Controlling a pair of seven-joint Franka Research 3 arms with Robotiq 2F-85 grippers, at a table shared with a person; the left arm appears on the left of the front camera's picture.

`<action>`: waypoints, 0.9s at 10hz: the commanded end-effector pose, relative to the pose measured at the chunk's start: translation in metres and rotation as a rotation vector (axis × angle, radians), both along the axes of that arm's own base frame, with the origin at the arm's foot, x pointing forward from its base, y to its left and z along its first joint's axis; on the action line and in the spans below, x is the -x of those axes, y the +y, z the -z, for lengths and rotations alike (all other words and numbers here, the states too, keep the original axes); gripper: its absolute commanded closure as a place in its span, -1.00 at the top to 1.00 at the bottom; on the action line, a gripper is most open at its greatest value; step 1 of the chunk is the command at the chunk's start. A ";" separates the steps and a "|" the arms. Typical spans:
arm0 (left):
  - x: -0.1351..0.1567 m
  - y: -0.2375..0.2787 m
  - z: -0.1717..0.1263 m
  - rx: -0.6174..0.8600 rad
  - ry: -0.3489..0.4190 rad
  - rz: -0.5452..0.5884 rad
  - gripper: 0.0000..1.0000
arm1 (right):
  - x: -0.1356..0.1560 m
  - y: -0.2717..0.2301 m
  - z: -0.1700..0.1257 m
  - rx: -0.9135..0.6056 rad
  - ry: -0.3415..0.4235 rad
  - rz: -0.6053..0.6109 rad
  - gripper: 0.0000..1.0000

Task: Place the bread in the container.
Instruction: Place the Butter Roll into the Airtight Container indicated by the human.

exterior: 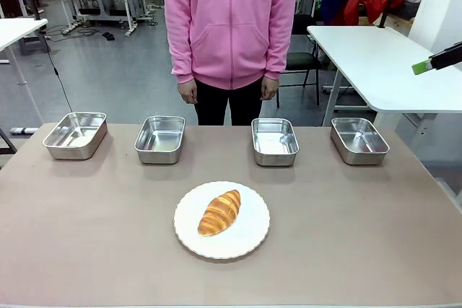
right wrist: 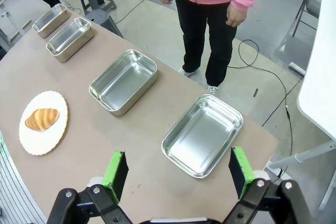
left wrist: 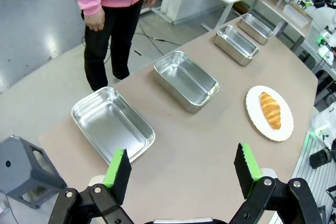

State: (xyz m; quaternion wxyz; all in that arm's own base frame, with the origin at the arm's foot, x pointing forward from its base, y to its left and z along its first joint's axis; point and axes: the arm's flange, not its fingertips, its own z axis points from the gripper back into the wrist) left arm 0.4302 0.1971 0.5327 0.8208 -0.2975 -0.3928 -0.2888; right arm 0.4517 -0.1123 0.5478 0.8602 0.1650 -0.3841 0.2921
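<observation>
Bread, a golden-brown ridged croissant (exterior: pixel 219 212), lay on the round white scalloped plate (exterior: pixel 249 244) at the middle of the brown bench (exterior: pixel 361 236), apart from the shiny rectangular steel pans (exterior: pixel 275 159). The left tool (left wrist: pixel 181 169) and the right tool (right wrist: pixel 177 174) hung wide open, empty. A good grasp, I judged, would pinch gently across its thick middle.

No text, label or number reads clearly anywhere; possibly too blurred.

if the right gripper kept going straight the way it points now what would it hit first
Most likely the rightmost steel pan, which lies empty straight ahead of the open right gripper. Depth is unclear, so it might land on the table by the pan's near rim.
</observation>
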 end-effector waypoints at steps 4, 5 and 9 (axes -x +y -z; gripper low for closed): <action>0.001 0.001 -0.001 0.001 -0.012 0.011 1.00 | -0.001 0.000 0.000 -0.008 -0.004 -0.003 1.00; 0.001 0.001 -0.001 0.001 -0.012 0.011 1.00 | -0.001 0.000 0.000 -0.008 -0.004 -0.003 1.00; 0.001 0.001 -0.001 0.001 -0.012 0.011 1.00 | -0.001 0.000 0.000 -0.008 -0.004 -0.003 1.00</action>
